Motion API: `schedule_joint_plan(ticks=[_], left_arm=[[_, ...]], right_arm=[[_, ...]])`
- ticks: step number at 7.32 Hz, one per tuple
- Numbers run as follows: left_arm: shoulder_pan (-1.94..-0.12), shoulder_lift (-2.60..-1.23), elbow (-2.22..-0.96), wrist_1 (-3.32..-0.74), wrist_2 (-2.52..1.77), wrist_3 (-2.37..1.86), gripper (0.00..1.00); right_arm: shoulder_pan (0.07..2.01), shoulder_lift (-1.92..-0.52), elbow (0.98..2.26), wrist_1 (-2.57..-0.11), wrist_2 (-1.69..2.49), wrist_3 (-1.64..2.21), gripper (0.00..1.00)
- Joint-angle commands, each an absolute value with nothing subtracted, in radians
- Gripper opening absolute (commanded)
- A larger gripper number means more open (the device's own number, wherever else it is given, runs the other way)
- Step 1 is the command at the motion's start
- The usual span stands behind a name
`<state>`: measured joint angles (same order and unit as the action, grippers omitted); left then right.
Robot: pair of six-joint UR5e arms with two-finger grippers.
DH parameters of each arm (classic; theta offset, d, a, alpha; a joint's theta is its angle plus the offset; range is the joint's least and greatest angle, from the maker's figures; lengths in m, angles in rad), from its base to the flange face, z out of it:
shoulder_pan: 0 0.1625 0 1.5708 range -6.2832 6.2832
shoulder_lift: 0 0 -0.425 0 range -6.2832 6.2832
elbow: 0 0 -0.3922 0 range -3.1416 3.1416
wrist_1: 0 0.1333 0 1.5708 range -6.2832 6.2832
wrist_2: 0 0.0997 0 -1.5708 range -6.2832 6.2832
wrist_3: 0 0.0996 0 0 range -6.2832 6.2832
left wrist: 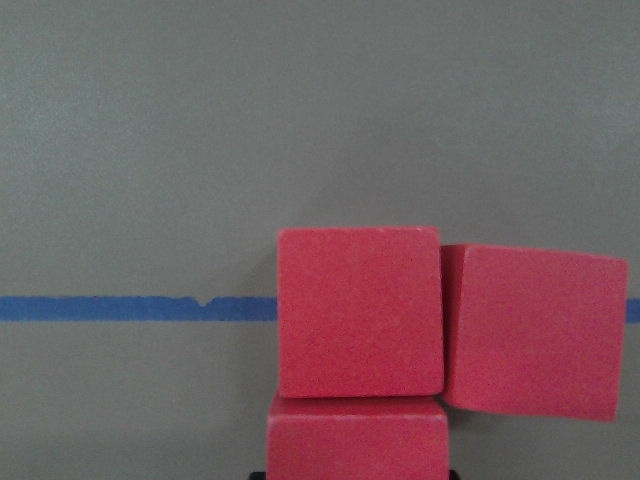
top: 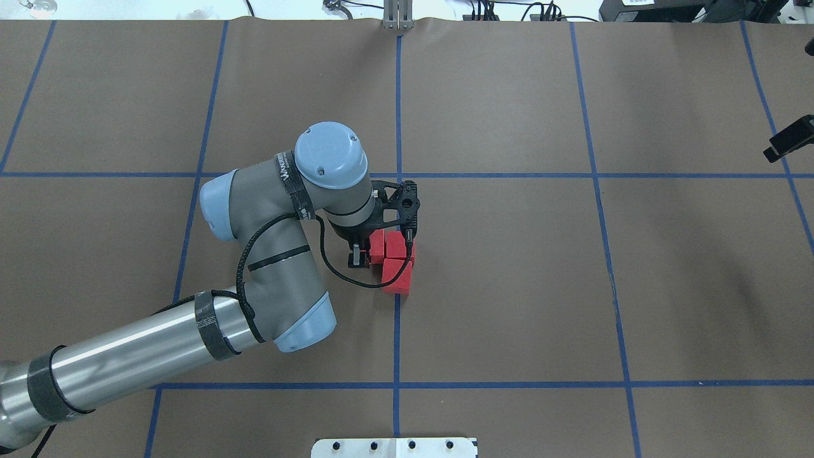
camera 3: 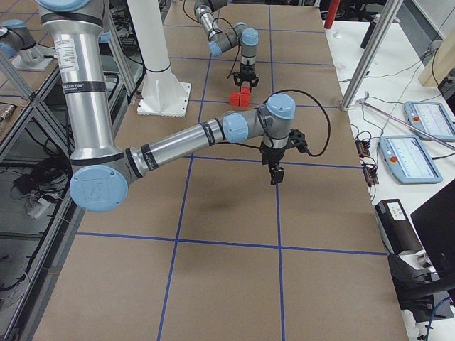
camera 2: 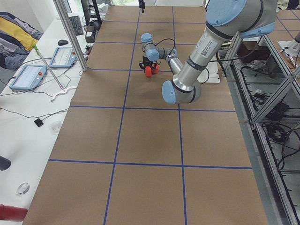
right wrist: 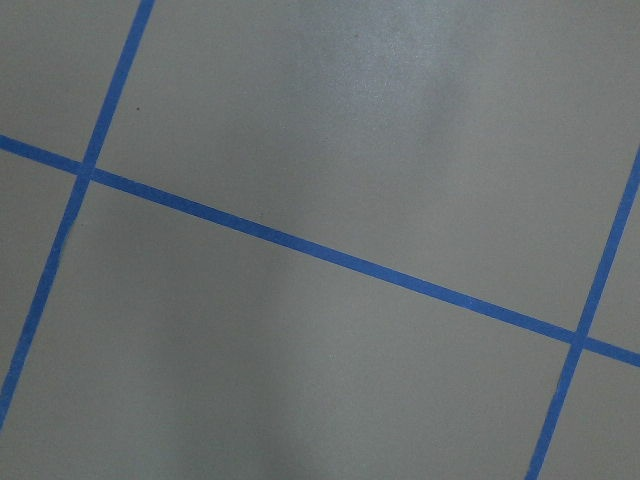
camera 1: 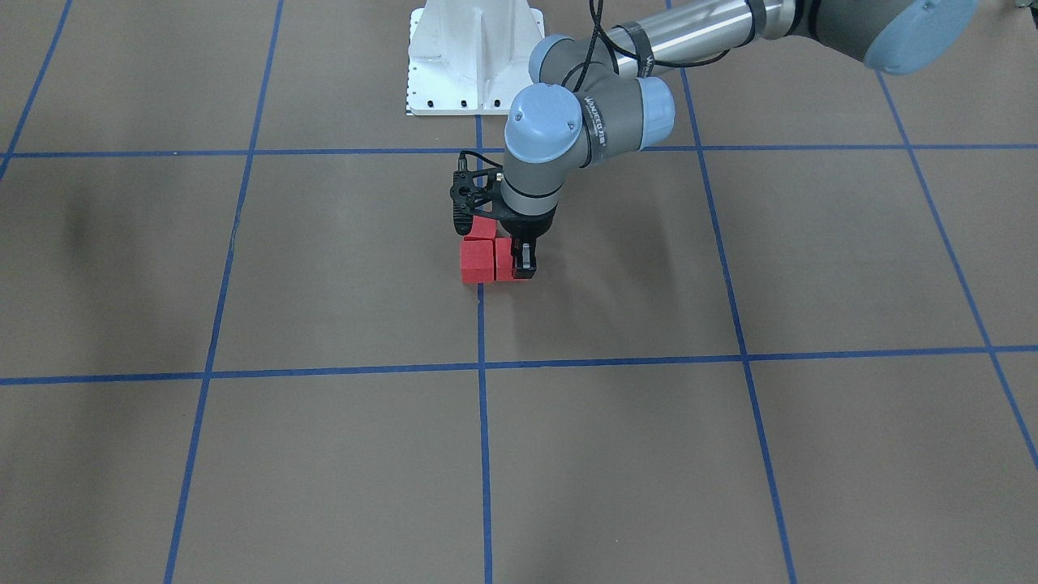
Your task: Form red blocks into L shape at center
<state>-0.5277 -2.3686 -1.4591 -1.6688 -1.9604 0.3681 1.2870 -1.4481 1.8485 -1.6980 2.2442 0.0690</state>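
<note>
**Closing up the red L: tips for the last block**

Looking at three red blocks (camera 1: 478,261) bunched at the center (top: 445,280) of the surface, well away from every edge and already a rough L. Counting two on the middle blue line (top: 397,337), plus a third block (left wrist: 357,440) just off it on the left-edge side, pressed up against the corner block (left wrist: 360,310).

Got the left gripper (camera 1: 517,261) closed on that third block, jaws flush against two opposite faces with no gap showing in the wrist view. Can't say for sure about resting on the surface versus a hair above it.

So, for the release: seat it flat first, keep its face square to the corner block, open only a little, then lift straight up. No sideways drift, or bye-bye corner.

Also noticing a slight twist on the end block (left wrist: 535,330): touching the corner block at one end of the shared face, thin wedge of gap at the other. Probably worth a gentle squaring nudge afterwards.

Spotting the right gripper (camera 3: 276,172) hanging over the surface toward the right edge, well apart from the blocks. Can't tell open or closed. Best left there.
</note>
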Motion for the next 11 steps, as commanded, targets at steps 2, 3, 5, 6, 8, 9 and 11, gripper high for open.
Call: schedule_joint_plan(ticks=[2,3,5,6,8,9,11], left_arm=[[-0.528,-2.368,-1.456,-1.667,-1.960,0.364,0.65],[-0.526,-2.367,-1.456,-1.667,-1.960,0.364,0.77],[-0.526,-2.365,-1.456,-1.674,-1.960,0.364,0.92],[-0.528,-2.365,-1.463,-1.709,-1.960,0.361,0.99],[-0.573,-2.340,-1.569,-1.700,-1.962,0.351,0.99],[-0.625,-2.283,-1.627,-1.698,-1.965,0.280,0.99],[-0.810,-2.127,-1.667,-1.698,-1.983,0.239,0.99]], right_arm=[[1.287,-1.448,1.848,-1.698,2.244,0.069,1.00],[1.287,-1.448,1.848,-1.698,2.244,0.069,1.00],[1.287,-1.448,1.848,-1.698,2.244,0.069,1.00],[1.287,-1.448,1.848,-1.697,2.244,0.071,1.00],[1.298,-1.448,1.848,-1.698,2.244,0.069,1.00],[1.314,-1.451,1.847,-1.698,2.244,0.068,1.00],[1.367,-1.498,1.839,-1.697,2.249,0.054,1.00]])
